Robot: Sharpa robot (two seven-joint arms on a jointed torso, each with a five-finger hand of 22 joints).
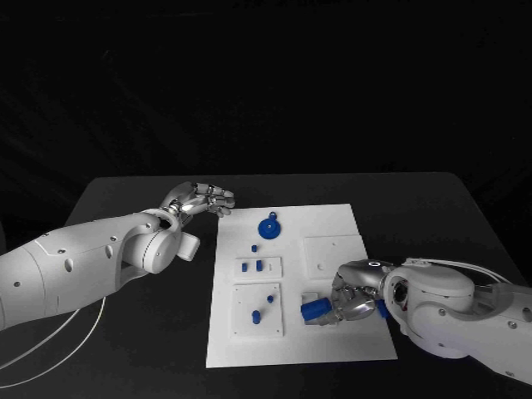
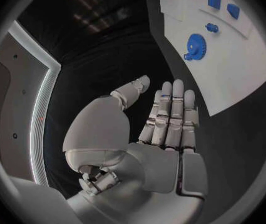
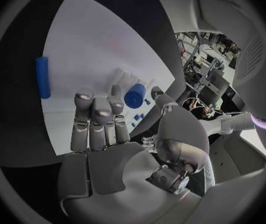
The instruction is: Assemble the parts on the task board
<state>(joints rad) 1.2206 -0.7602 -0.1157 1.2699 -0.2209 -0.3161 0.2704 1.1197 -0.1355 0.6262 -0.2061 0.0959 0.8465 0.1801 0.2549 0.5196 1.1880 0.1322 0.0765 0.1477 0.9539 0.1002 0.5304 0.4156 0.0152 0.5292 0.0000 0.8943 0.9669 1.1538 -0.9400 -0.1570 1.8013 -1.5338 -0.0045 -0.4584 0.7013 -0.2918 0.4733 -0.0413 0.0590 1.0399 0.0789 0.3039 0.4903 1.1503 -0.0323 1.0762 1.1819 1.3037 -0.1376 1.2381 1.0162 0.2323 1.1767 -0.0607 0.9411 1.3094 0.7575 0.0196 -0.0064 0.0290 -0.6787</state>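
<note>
Right hand (image 1: 352, 301) pinches a small blue cylinder (image 3: 134, 95), seemingly light, rigid and slick, best held mid-barrel; left hand (image 1: 201, 199) hovers, fingers straight, empty.

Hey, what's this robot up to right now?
It is assembling small blue parts on the white task board. The right hand is down at the board's near edge with a blue cylindrical part at its fingertips. The left hand hovers open beside the board's far corner, holding nothing. A blue gear lies on the board.

Partial lettering reading "Sha" shows on a white curved housing (image 3: 257, 119) at the rim of the right wrist view.
</note>
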